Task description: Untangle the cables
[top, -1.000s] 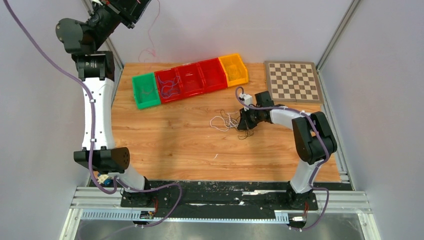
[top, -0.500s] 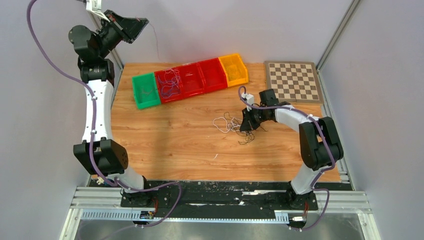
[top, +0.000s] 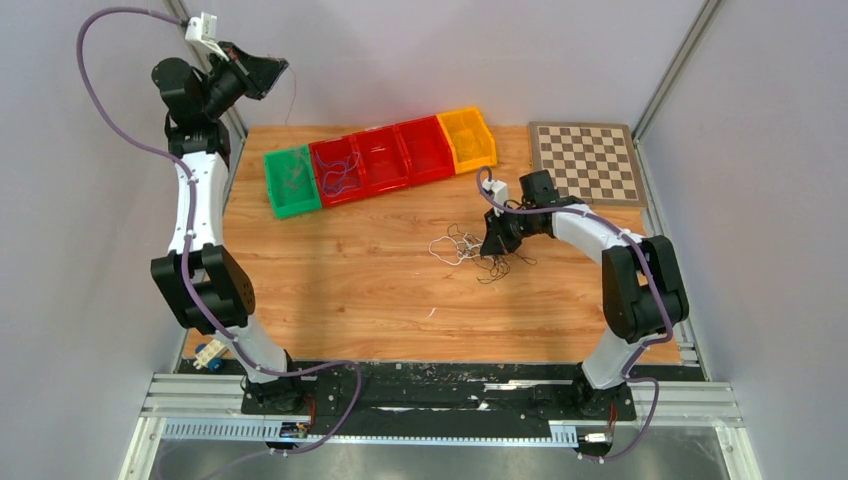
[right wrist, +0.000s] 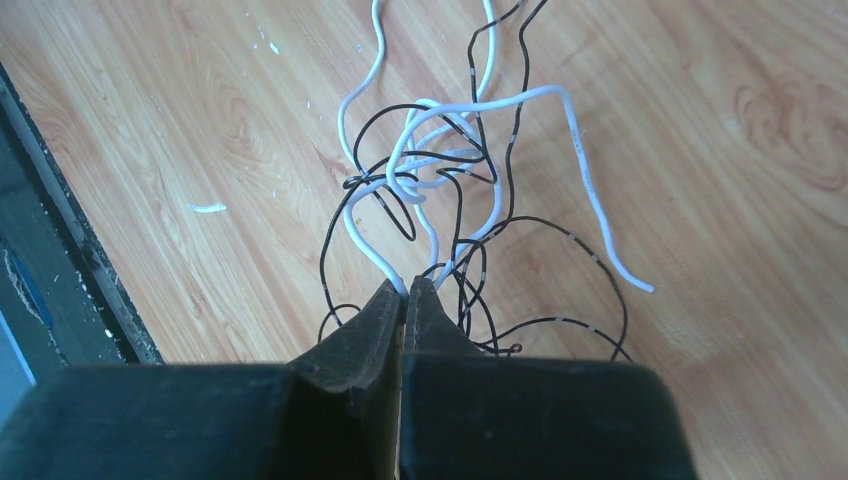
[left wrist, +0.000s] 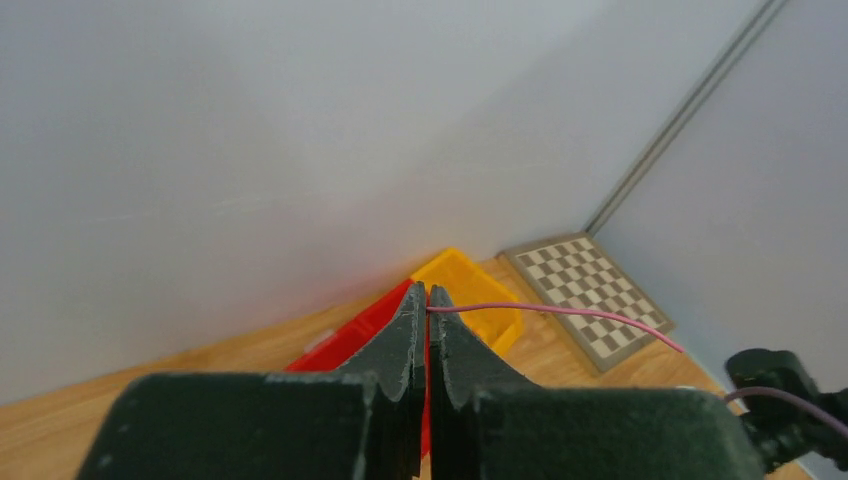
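A tangle of white and black cables (top: 462, 246) lies on the wooden table; it also shows in the right wrist view (right wrist: 440, 190). My right gripper (top: 492, 247) is low at its right side, shut on a white cable (right wrist: 370, 250) of the tangle (right wrist: 405, 288). My left gripper (top: 278, 68) is raised high at the back left, shut on a thin pink cable (left wrist: 560, 315) that sticks out to the right of its tips (left wrist: 428, 297). In the top view the pink cable (top: 292, 95) hangs down against the back wall.
A row of bins stands at the back: green (top: 292, 181), three red (top: 380, 160), orange (top: 468, 139). Cables lie in the green and left red bins. A chessboard (top: 585, 163) lies at the back right. A white scrap (top: 431, 313) lies on the table.
My left gripper has swung down from the top edge, still raised, holding the pink cable. My right gripper has shifted slightly right, dragging the tangle with it.
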Controlling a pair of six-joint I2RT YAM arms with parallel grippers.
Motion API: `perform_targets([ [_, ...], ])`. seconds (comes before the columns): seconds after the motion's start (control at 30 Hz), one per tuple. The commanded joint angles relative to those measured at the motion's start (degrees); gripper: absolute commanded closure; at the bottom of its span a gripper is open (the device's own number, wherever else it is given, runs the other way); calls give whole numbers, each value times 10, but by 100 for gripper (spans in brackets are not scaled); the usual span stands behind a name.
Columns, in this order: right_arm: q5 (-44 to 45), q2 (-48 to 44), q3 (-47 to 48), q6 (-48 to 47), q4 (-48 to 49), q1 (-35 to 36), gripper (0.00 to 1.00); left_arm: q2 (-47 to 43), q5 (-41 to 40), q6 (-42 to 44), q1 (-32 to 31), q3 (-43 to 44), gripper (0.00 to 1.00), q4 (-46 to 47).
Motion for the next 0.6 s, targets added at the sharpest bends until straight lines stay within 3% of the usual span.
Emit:
perform_targets([
  [0.0, -15, 6, 35, -14, -6, -4, 100, 21, -33, 113, 28, -30, 100, -36],
  [0.27, -23, 16, 55, -26, -31, -5, 100, 50, -64, 266, 41, -127, 100, -60],
  [0.4, -25, 20, 59, -33, -44, -6, 100, 66, -75, 261, 41, -126, 100, -48],
  [0.57, -29, 26, 67, -37, -53, -7, 100, 79, -88, 238, 42, -48, 100, -45],
])
